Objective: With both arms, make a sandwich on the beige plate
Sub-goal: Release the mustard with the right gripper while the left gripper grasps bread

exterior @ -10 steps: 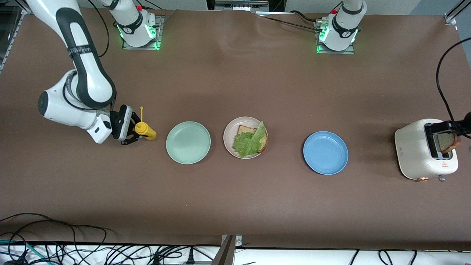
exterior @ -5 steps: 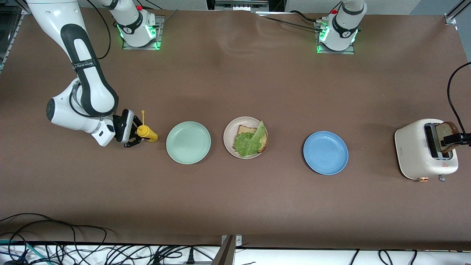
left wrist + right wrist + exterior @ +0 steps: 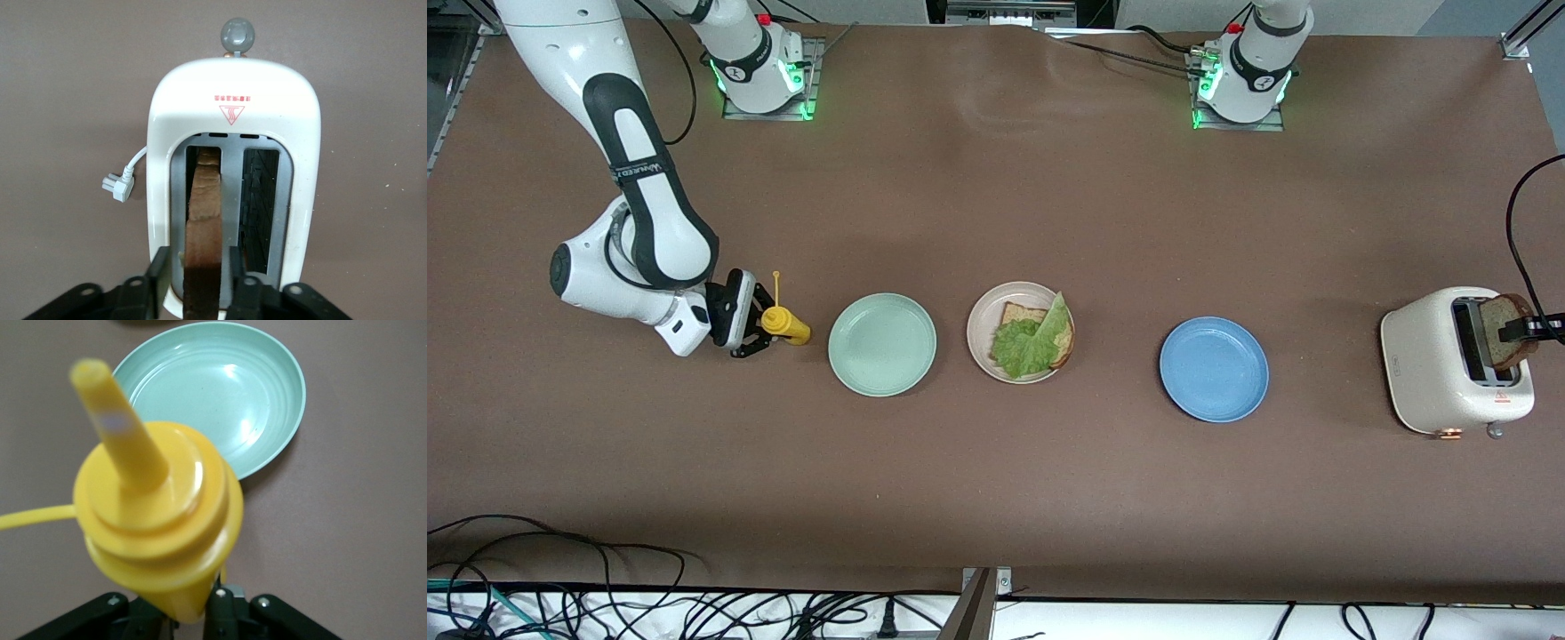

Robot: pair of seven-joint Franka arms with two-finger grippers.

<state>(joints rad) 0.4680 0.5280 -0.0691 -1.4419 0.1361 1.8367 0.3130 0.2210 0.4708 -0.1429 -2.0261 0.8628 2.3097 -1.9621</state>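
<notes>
The beige plate sits mid-table and bears one bread slice with a ruffled green lettuce leaf on it. A second bread slice stands upright in a slot of the white toaster. It also shows in the left wrist view. My left gripper is over the toaster, open, and my left gripper has one finger on each side of that slice with a gap at both. My right gripper is shut on a yellow mustard bottle beside the mint green plate.
A blue plate lies between the beige plate and the toaster. The toaster's loose plug lies on the table beside it. The right wrist view shows the bottle over the table next to the mint plate. Cables run along the table's near edge.
My right arm has lowered the mustard bottle a little beside the mint green plate. My left gripper has shifted outward over the toaster, and more of the bread slice now shows.
</notes>
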